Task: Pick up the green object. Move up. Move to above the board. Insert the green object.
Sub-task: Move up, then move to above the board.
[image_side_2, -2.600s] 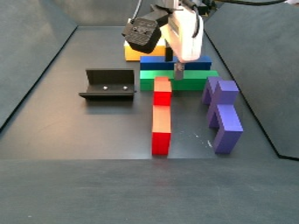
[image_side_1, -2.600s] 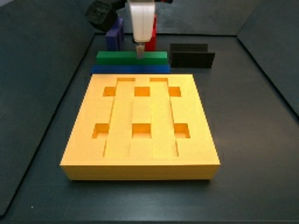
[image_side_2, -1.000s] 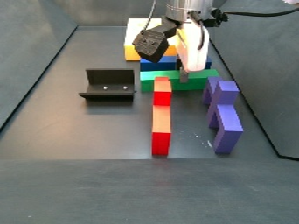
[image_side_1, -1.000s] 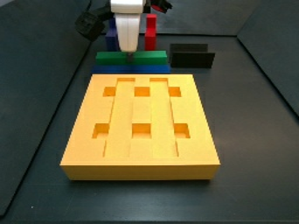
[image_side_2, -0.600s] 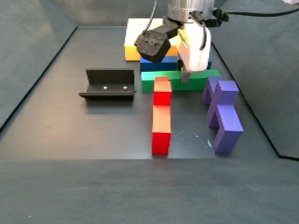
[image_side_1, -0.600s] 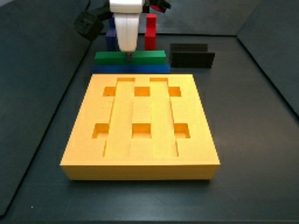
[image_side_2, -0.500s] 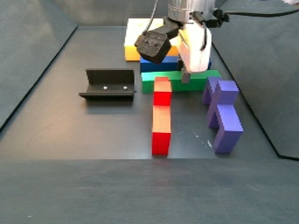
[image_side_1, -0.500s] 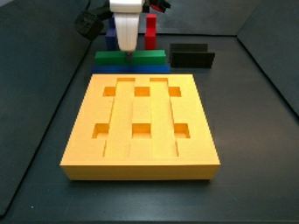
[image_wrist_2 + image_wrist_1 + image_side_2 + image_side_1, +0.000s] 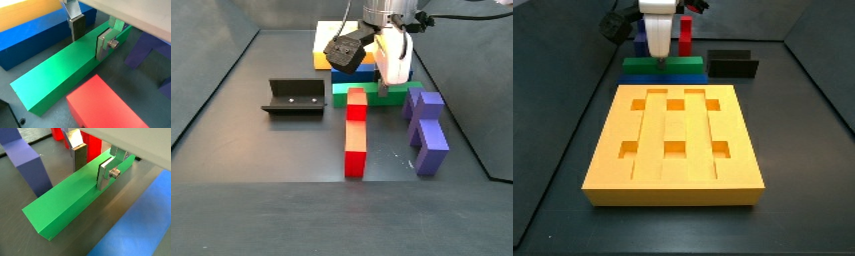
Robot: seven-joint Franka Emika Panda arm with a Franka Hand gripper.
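Here the gripper [image 9: 90, 39] straddles the green object [image 9: 63, 72] (apparently gripping), blue bar [image 9: 37, 35] just beside.

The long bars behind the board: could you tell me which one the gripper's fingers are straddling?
The green object: in both wrist views the gripper has a finger on each long side. The blue bar lies beside it, outside the fingers.

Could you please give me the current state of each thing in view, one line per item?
Gripper: low at the green object, fingers either side of it; contact cannot be told.
Green object: lying flat on the floor, not lifted.
Board: flat, all six holes empty.
Blue bar: lying beside the green object.
Fixture: standing apart, unoccupied.
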